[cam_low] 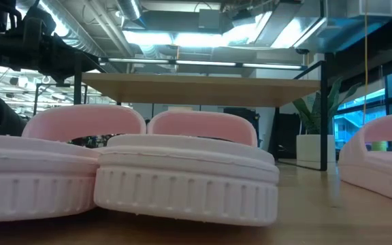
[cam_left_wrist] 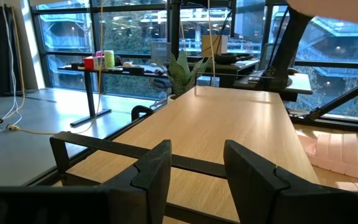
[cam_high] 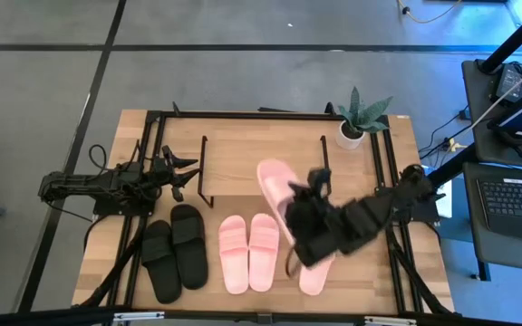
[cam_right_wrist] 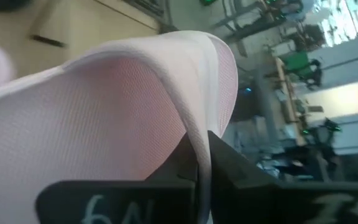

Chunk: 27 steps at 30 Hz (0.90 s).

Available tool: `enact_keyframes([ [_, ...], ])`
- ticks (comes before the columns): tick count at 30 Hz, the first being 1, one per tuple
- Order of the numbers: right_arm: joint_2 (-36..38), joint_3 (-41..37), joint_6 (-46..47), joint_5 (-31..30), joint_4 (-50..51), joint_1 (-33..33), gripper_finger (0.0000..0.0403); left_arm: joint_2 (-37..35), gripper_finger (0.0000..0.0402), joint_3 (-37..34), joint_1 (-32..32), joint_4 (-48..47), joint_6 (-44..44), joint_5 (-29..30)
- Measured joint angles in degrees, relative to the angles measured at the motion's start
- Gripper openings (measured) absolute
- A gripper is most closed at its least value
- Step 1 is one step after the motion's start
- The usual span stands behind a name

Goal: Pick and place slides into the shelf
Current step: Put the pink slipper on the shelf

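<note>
I have the right gripper (cam_high: 308,210) clamped on the strap of 1 pink slide (cam_high: 275,186); the right wrist view shows the strap edge pinched between the 2 fingers. Gripping by the strap keeps the sole free, so the slide hangs tilted with its heel end over the shelf (cam_high: 261,154) and its toe end near the gripper. The shelf stands at the far middle of the table (cam_high: 406,263), its board carried on black wire legs.

Its partner slide (cam_high: 317,272) lies on the table just under the right arm. The second pink pair (cam_high: 249,252) sits side by side, in front of the shelf, and the black pair (cam_high: 175,251) lies to its left. No slide is stowed yet, in my judgement.

The left gripper (cam_high: 184,174) waits beside the shelf's left end, jaws open and empty, as the left wrist view confirms. That keeps it out of the right arm's path.
</note>
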State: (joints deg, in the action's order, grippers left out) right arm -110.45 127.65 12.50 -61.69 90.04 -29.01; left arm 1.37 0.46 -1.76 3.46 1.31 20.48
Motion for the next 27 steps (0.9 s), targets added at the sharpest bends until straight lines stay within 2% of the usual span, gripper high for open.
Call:
enact_keyframes([
  [6, 0.0, 5.96, -8.48, 0.07, -0.03, 10.61, 0.0011, -0.01, 0.0141, 0.01, 0.0, 0.0, 0.01, -0.01],
  [12, 0.0, 4.98, -10.82, 3.69, 0.04, 20.67, 0.0011, 0.01, 0.0141, 0.01, 0.0, 0.01, -0.01, 0.0],
  [18, 0.0, -2.22, -8.58, 6.0, -0.32, 26.02, 0.0011, 0.0, 0.0141, 0.0, 0.0, 0.02, 0.0, 0.01],
  [27, -0.02, -16.14, 0.54, 7.91, -3.9, 28.21, 0.0011, 0.01, 0.0141, 0.01, 0.0, 0.02, -0.01, 0.01],
])
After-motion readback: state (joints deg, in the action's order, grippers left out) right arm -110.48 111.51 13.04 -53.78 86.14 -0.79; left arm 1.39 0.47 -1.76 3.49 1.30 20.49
